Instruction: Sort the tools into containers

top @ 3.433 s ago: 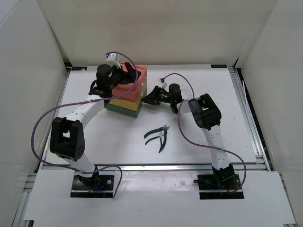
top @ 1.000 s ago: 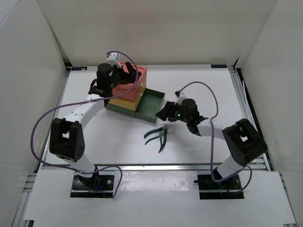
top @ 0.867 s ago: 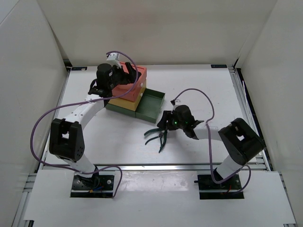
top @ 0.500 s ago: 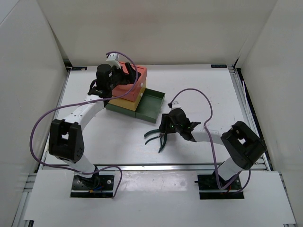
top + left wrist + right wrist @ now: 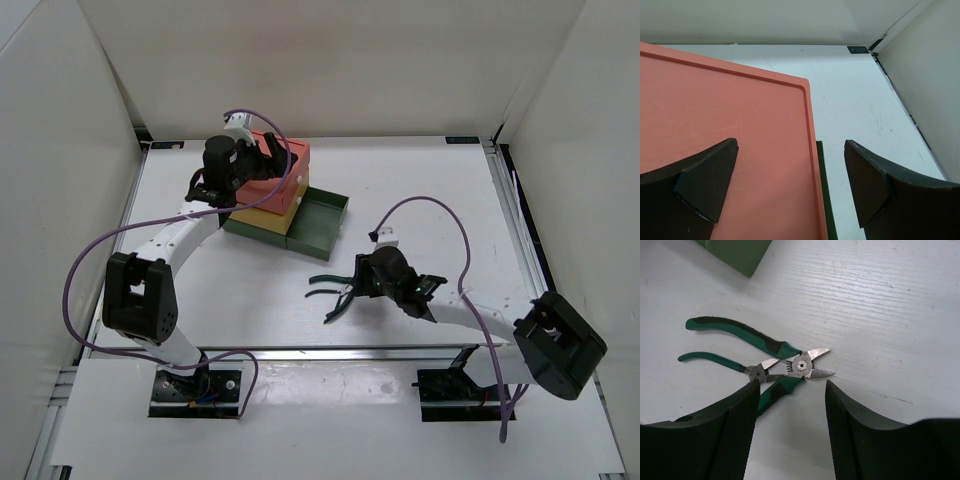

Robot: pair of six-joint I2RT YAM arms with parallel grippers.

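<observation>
Since the earliest top view, the dark green drawer (image 5: pixel 322 222) has been drawn out of the stack toward 4 o'clock. The right gripper (image 5: pixel 352 290) has been carried from the drawer front toward 6 o'clock, across to the pliers (image 5: pixel 328 293), and the right arm's elbow has been swung out low toward 4 o'clock. The left gripper (image 5: pixel 243 160) is found unmoved over the salmon-red drawer (image 5: pixel 283 172), under which the yellow drawer (image 5: pixel 268 208) is stacked shut.

Both pliers are laid on the table (image 5: pixel 430 190), at 6 o'clock from the open green drawer and apart from it. In the right wrist view the larger pliers (image 5: pixel 801 365) are seen with the nose pointed to 3 o'clock and the handles spread toward 9 and 7 o'clock. The smaller pliers (image 5: pixel 757 373) are tucked between those handles, touching them, with one thin handle stretched toward 9 o'clock.

The right gripper is part open and nothing is held in it. The lower handle of the larger pliers is run into the gap between its fingers (image 5: pixel 735 430). Whether a fingertip is touching either tool cannot be told.

In the left wrist view the left gripper is held wide open and empty. One finger (image 5: pixel 705 182) is placed over the salmon-red top and the other is placed past its edge, toward 3 o'clock.
</observation>
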